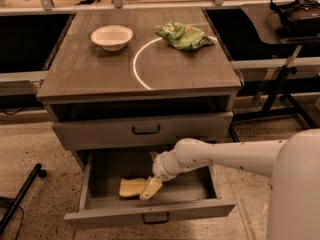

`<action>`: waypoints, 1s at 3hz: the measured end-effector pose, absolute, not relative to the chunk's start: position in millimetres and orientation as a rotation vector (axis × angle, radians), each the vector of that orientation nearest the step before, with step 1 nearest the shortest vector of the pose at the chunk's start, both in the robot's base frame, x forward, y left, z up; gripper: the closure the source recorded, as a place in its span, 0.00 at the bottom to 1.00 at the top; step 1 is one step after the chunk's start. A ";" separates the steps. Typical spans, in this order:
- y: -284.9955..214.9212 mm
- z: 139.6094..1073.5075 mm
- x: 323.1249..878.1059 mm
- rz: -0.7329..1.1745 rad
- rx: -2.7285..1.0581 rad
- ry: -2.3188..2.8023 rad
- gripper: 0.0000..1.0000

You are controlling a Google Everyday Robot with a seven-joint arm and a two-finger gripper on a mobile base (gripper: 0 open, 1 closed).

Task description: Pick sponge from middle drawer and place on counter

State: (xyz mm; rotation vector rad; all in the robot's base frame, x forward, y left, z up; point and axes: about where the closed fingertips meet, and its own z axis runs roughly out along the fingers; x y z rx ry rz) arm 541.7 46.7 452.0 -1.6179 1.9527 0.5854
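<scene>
- We find the middle drawer [110, 215] pulled out, with bare floor left of and behind the sponge [130, 187], which lies near the drawer's front wall.
- The end effector [150, 188] is inside the drawer at the sponge's right edge; its jaws are open, but we cannot tell whether the two touch.
- Above the drawer, the counter [175, 69] carries a white bowl [112, 36] and a green bag [186, 36].

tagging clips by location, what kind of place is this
Likely a lab or office test area: a free-standing cabinet whose counter bears a white arc, speckled floor, headset on a desk. The gripper is in the open drawer by the sponge.
</scene>
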 end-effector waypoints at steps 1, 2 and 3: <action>67.3 436.5 544.5 0.580 -1.631 1.927 0.00; 81.2 423.0 549.7 0.575 -1.626 1.917 0.00; 90.0 410.4 555.8 0.564 -1.613 1.914 0.00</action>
